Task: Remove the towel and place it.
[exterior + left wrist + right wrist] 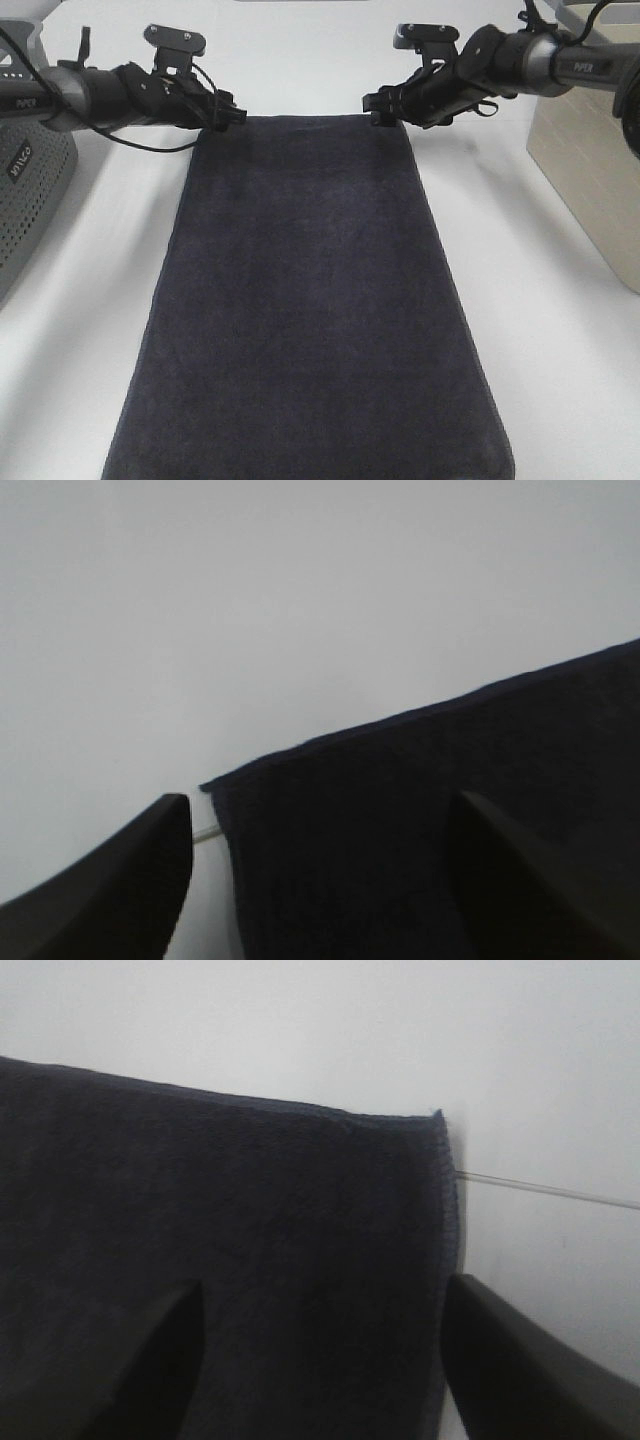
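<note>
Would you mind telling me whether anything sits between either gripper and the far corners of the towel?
Nothing visible does. The left gripper and right gripper each sit at a far corner of the towel, jaws open, with only bare white table around the cloth.

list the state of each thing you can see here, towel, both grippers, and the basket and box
towel: spread flat on the white table, unfolded, not held
left gripper: open, fingers straddling a far towel corner
right gripper: open, fingers straddling the other far corner
grey basket: upright at the left edge
beige box: upright at the right edge
</note>
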